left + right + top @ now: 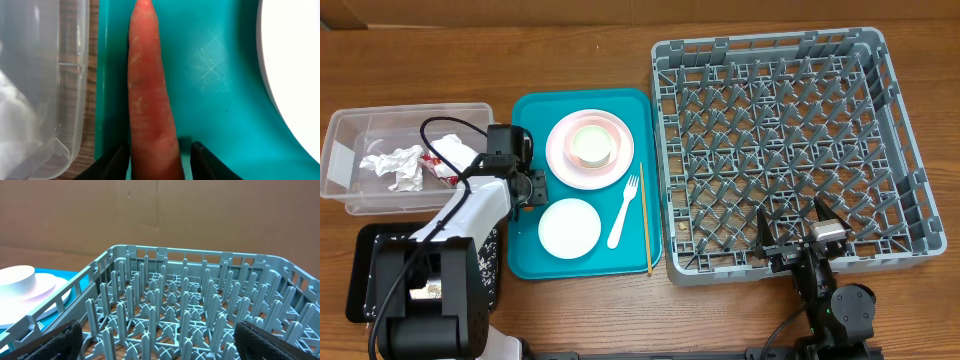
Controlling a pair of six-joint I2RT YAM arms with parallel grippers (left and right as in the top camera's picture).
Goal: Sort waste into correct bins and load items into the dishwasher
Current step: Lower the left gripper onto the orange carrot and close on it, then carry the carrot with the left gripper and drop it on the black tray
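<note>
In the left wrist view an orange carrot stick point(150, 90) runs lengthwise between the fingers of my left gripper point(157, 161), which is part open around it. The left finger presses against it and a thin strip of tray shows by the right fingertip. Overhead, this gripper point(527, 187) sits over the teal tray's left edge, hiding the carrot. The clear tub point(380, 115) holds a crumpled napkin point(400, 165) and a red wrapper point(444, 168). My right gripper point(798, 222) hangs open over the grey dish rack's point(660, 150) near edge.
On the teal tray point(525, 262) are a pink plate point(560, 160) carrying a bowl point(590, 147), a white bowl point(569, 227), a white fork point(623, 212) and a chopstick point(645, 215). A black tray point(360, 290) lies at the front left, partly under my left arm.
</note>
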